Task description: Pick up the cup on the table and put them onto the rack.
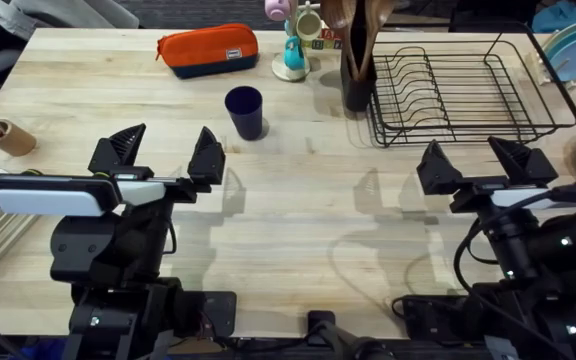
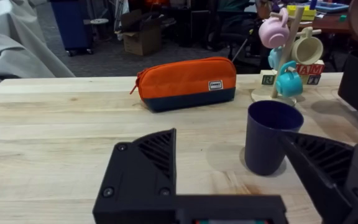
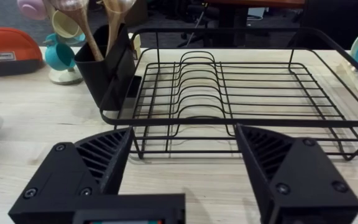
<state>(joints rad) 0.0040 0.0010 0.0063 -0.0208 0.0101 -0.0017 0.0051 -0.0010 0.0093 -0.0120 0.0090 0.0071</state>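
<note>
- Cup (image 1: pixel 244 111): upright on the table (image 1: pixel 298 230), well apart from the rack (image 1: pixel 465 90), ungrasped; no step done.
- Left gripper (image 1: pixel 165 155): just short of the cup, fingers apart, empty.
- Right gripper (image 1: pixel 474 162): fingers apart, empty, far from the cup, near the rack.
- Remaining: grasp, lift, carry, place.

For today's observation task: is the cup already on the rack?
No, the cup stands upright on the table, apart from the rack.
</note>
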